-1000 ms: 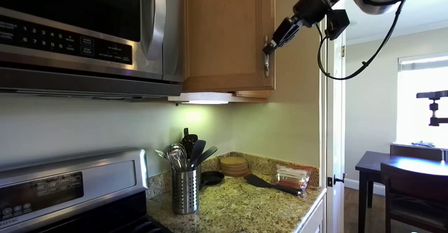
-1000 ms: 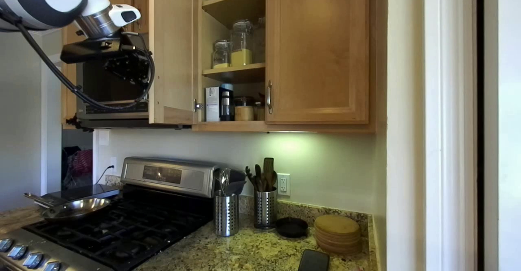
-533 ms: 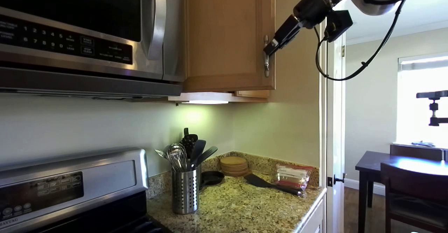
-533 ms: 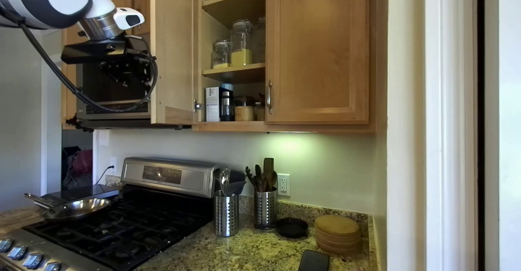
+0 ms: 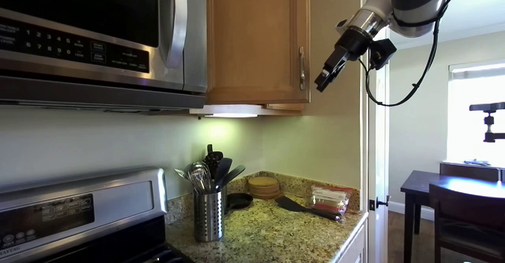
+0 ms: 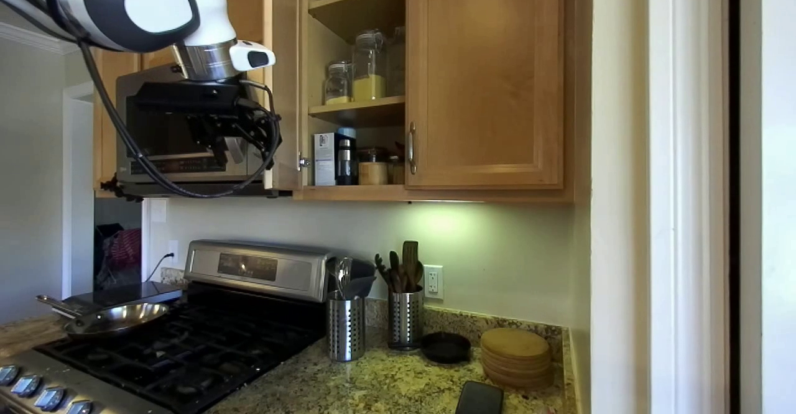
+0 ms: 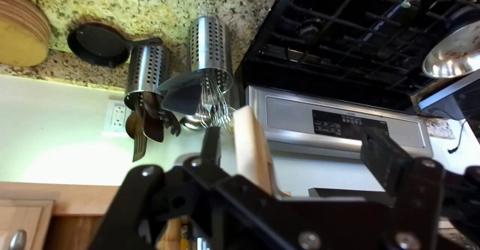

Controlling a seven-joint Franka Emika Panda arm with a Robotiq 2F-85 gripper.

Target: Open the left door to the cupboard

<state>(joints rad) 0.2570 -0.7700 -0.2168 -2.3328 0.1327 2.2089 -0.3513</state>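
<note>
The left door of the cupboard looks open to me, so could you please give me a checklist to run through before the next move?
1. Left door standing open: ok; shelves show beside it in an exterior view.
2. Gripper open: ok; its fingers stand apart in the wrist view.
3. Left door's handle free of the gripper: ok; a gap shows between them in an exterior view.
4. Door edge free of the fingers: cannot tell; it appears between them in the wrist view, depth unclear.
5. Right door shut: ok, in an exterior view.
</note>
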